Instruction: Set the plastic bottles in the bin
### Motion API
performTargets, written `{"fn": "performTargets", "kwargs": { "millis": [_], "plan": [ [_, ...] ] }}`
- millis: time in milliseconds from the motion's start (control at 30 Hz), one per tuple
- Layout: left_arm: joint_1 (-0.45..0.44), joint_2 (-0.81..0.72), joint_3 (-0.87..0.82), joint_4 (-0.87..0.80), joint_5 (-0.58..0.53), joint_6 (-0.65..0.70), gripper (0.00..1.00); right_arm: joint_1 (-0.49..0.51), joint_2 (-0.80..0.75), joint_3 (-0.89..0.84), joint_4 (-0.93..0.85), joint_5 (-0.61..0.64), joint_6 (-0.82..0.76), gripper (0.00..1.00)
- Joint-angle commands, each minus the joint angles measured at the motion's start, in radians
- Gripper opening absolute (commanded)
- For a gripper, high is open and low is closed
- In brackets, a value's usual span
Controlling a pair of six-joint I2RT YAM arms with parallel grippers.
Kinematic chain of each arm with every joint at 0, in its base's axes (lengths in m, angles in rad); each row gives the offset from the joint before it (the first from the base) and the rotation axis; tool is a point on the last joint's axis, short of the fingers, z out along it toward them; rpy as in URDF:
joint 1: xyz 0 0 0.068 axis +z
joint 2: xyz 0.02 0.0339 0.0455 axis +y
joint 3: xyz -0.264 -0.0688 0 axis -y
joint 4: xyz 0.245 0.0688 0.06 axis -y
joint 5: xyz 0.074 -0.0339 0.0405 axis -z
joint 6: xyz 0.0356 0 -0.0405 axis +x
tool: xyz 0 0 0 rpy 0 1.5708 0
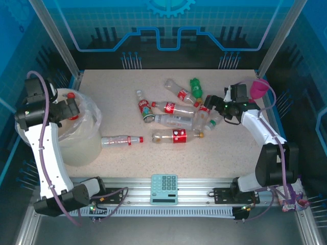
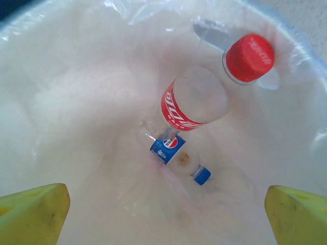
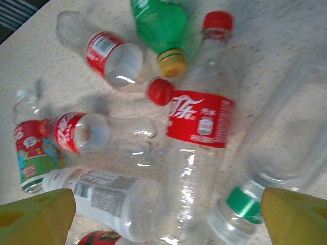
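While binned, bottles beneath left pincer.

On my feed the desk is speckled beige. The bin sits at its left side. The plastic bottles lie flat in a loose pile right of centre, a green bottle at its far edge and one red-labelled bottle alone near the bin. There's a pink goblet in the far right corner.

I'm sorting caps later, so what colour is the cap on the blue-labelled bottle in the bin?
Its cap is blue, clearest in the left wrist view.
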Motion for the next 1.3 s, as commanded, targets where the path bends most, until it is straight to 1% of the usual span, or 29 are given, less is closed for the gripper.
{"fn": "performTargets", "kwargs": {
  "millis": [0,167,233,333,400,433,500,533,600,667,733,867,1000,1067,1167,1267],
  "plan": [
    [0.004,-0.025,0.035,-0.071,-0.017,0.022,0.99,-0.048,-0.024,0.005,-0.058,0.087,-0.031,0.94],
    [0.003,-0.069,0.072,-0.071,-0.026,0.026,0.99,-0.093,0.026,0.018,-0.071,0.14,-0.042,0.94],
    [-0.002,-0.085,0.093,-0.067,-0.011,0.019,0.99,-0.1,0.047,0.022,-0.068,0.149,-0.042,0.94],
    [-0.036,-0.11,0.112,-0.053,0.033,-0.013,0.99,-0.1,0.075,0.021,-0.048,0.187,-0.037,0.94],
    [-0.075,-0.124,0.099,-0.026,0.078,-0.033,0.99,-0.1,0.105,0.027,-0.046,0.205,-0.029,0.94],
    [-0.091,-0.126,0.088,-0.012,0.074,-0.033,0.99,-0.1,0.116,0.027,-0.039,0.209,-0.024,0.94],
    [-0.096,-0.118,0.06,0.019,0.057,-0.03,0.95,-0.101,0.151,0.029,-0.023,0.209,-0.014,0.94],
    [-0.096,-0.111,0.057,0.026,0.071,-0.036,0.94,-0.101,0.166,0.032,-0.018,0.21,-0.013,0.94],
    [-0.101,-0.096,0.056,0.046,0.161,-0.061,0.92,-0.099,0.205,0.044,-0.018,0.217,-0.013,0.94],
    [-0.134,-0.1,0.052,0.095,0.227,-0.089,0.9,-0.099,0.236,0.053,-0.017,0.223,-0.013,0.94],
    [-0.213,-0.102,0.066,0.132,0.242,-0.113,0.88,-0.099,0.263,0.063,-0.022,0.236,-0.014,0.94],
    [-0.429,-0.082,0.106,0.176,0.203,-0.156,0.84,-0.1,0.309,0.071,0.006,0.224,-0.013,0.94],
    [-0.667,-0.029,0.083,0.219,0.097,-0.178,0.83,-0.1,0.345,0.083,0.043,0.19,0.0,0.94],
    [-0.774,0.016,0.054,0.264,0.063,-0.184,0.84,-0.099,0.368,0.097,0.043,0.188,0.01,0.94],
    [-0.889,0.119,0.011,0.338,0.065,-0.181,0.87,-0.1,0.4,0.112,0.049,0.184,0.018,0.94],
    [-0.966,0.238,0.0,0.396,0.078,-0.182,0.89,-0.101,0.407,0.112,0.056,0.189,0.02,0.91]
  ]
}}
